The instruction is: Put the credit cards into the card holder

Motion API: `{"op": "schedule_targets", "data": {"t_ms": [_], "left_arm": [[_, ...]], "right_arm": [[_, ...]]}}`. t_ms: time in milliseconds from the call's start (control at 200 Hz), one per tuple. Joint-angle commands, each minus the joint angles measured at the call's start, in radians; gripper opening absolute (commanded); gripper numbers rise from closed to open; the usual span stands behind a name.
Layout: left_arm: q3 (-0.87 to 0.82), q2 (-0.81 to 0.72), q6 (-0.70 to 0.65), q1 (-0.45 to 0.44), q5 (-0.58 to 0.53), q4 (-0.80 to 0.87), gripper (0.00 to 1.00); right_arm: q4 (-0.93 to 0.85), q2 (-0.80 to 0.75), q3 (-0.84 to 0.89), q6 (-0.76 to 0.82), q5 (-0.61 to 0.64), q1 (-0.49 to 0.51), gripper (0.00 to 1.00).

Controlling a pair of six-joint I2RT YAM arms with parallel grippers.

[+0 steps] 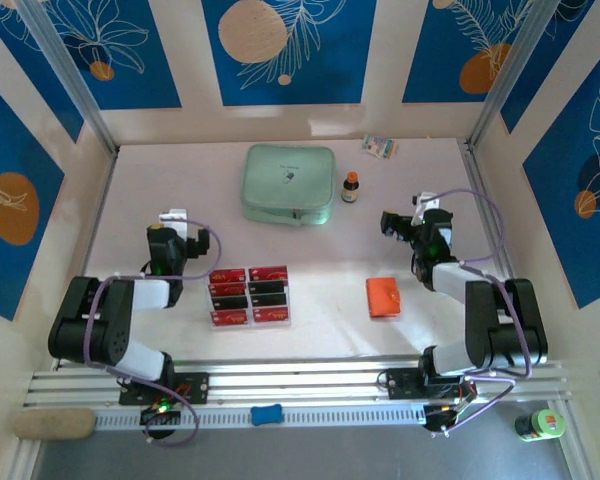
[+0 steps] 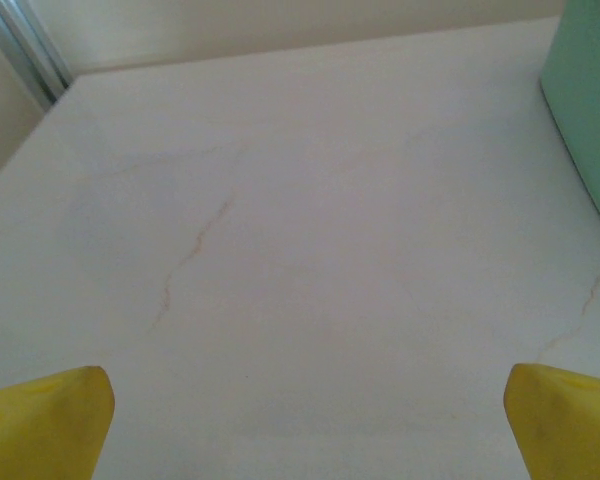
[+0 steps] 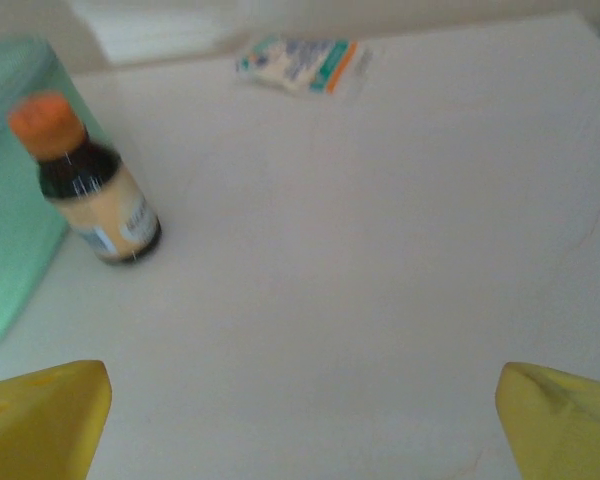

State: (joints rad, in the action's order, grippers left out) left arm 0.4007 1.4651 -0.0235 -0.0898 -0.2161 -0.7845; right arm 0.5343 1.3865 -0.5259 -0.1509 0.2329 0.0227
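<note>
You're at the start, nothing lifted yet; the cards point(image 1: 248, 296) lie in a tight grid on the counter point(image 1: 330, 262) by the left arm; the holder point(image 1: 384, 297) lies apart near the right arm, seemingly folded shut. The left gripper point(image 2: 308, 385) and right gripper point(image 3: 302, 375) both stand wide and empty. Next, I'd judge, open the holder; then pry up one card by an outer edge. There's bare room between grid and holder.

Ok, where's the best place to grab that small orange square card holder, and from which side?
Probably across its two side edges, coming straight down from above. The small orange square card holder lies flat and closed on the white table, apart from anything else, so its thin edges are free all round. The right arm's open yellow fingers are the closer ones.
</note>
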Motion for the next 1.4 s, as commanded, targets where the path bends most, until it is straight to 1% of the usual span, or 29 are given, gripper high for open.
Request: {"op": "schedule_targets", "data": {"t_ms": [0,90,115,140,200,240,290,335,415,570,650,790,890,965,1135,1265,1395], "left_arm": [[0.068,-0.086,0.033,0.003,-0.087,0.155,1.0],[0.118,-0.18,0.099,0.004,-0.159,0.302,1.0],[0.143,-0.204,0.121,0.004,-0.17,0.361,1.0],[0.171,-0.228,0.15,0.004,-0.179,0.432,1.0],[0.259,-0.281,0.245,0.004,-0.195,0.641,1.0],[0.314,-0.307,0.318,0.004,-0.195,0.783,1.0],[0.365,-0.332,0.392,0.003,-0.16,0.929,1.0],[0.4,-0.351,0.449,0.002,-0.121,1.042,1.0],[0.435,-0.387,0.527,0.003,-0.064,1.211,1.0],[0.438,-0.452,0.6,0.002,0.037,1.437,1.0],[0.409,-0.486,0.643,0.003,0.064,1.508,1.0],[0.325,-0.555,0.725,0.002,0.038,1.572,1.0],[0.269,-0.595,0.761,0.003,0.055,1.564,1.0],[0.248,-0.599,0.766,0.002,0.072,1.561,1.0],[0.225,-0.59,0.754,0.002,0.09,1.577,1.0],[0.198,-0.588,0.751,-0.001,0.107,1.569,1.0],[0.182,-0.569,0.743,-0.004,0.119,1.55,1.0]], "right_arm": [[-0.206,-0.1,-0.078,-0.102,0.018,-0.02,0.99],[-0.407,-0.161,-0.164,-0.328,0.046,-0.062,0.99],[-0.468,-0.172,-0.193,-0.392,0.033,-0.081,0.99],[-0.508,-0.178,-0.217,-0.423,-0.016,-0.107,0.99],[-0.562,-0.188,-0.262,-0.442,-0.196,-0.149,0.99],[-0.583,-0.192,-0.285,-0.427,-0.278,-0.147,0.99],[-0.608,-0.196,-0.308,-0.396,-0.362,-0.122,0.99],[-0.655,-0.198,-0.334,-0.361,-0.411,-0.08,0.99],[-0.762,-0.207,-0.368,-0.29,-0.408,0.036,0.96],[-0.922,-0.206,-0.377,-0.179,-0.267,0.355,0.93],[-0.946,-0.201,-0.352,-0.177,-0.224,0.503,0.92],[-0.974,-0.192,-0.289,-0.191,-0.094,0.767,0.92],[-0.947,-0.178,-0.233,-0.223,-0.051,0.907,0.92],[-0.93,-0.153,-0.208,-0.24,-0.013,0.989,0.92],[-0.896,-0.08,-0.202,-0.276,0.033,1.096,0.93],[-0.868,-0.009,-0.218,-0.291,0.048,1.123,0.92],[-0.834,0.052,-0.234,-0.285,0.071,1.128,0.93]]}}
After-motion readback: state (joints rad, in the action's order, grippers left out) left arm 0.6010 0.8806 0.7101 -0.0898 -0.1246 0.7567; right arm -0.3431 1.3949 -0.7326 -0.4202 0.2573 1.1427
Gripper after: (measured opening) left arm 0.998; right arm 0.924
